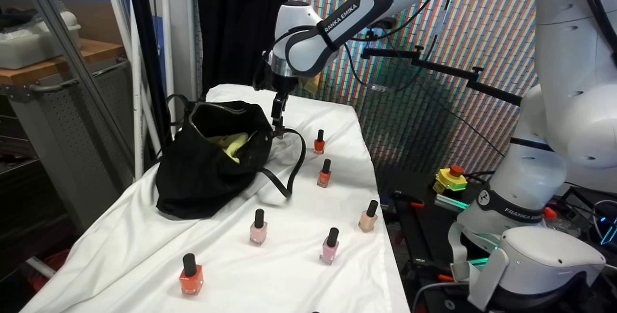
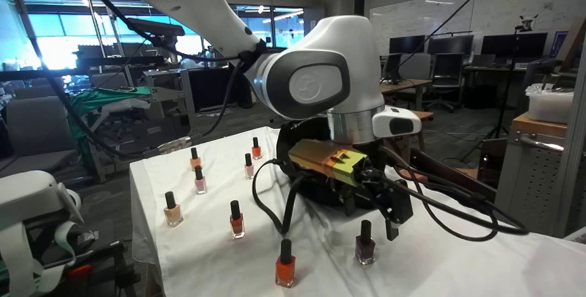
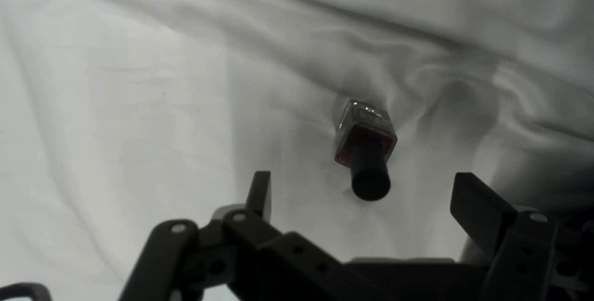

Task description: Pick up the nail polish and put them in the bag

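Support: I see, remotely, a white-draped table (image 1: 260,279) | Resting on it: black bag (image 1: 197,183), slouched | Beside the bag: eight nail polish bottles (image 2: 285,267), upright, spaced apart

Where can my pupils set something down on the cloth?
In an exterior view, the cloth is bare left of the nearest orange-red polish, before the bag; in an exterior view, also right of the dark polish. Crowded around that polish: the open gripper hangs near the bag.

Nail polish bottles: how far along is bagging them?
Done: nothing visible; no bottle shows in the bag. In hand: the end effector is open, the dark bottle showing between its jaws in the wrist view, ungripped. Left: that bottle and seven others, standing on the white cloth.
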`<state>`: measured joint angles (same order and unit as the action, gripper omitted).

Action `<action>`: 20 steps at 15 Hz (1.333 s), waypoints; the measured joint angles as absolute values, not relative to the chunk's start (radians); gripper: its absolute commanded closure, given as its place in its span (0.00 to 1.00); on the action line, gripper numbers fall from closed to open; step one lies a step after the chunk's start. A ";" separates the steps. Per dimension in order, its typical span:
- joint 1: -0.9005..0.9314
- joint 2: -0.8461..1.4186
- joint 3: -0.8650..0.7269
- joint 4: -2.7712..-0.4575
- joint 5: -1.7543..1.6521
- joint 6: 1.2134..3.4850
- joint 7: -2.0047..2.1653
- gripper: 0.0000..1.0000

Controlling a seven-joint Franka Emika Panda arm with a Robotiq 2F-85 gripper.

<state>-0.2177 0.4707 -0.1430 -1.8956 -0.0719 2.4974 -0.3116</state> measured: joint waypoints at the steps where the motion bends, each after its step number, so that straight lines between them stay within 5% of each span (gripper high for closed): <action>1: -0.221 0.482 -0.143 -1.887 -0.072 2.497 -0.299 0.00; 20: -0.253 0.608 -0.109 -1.775 -0.015 2.442 -0.247 0.00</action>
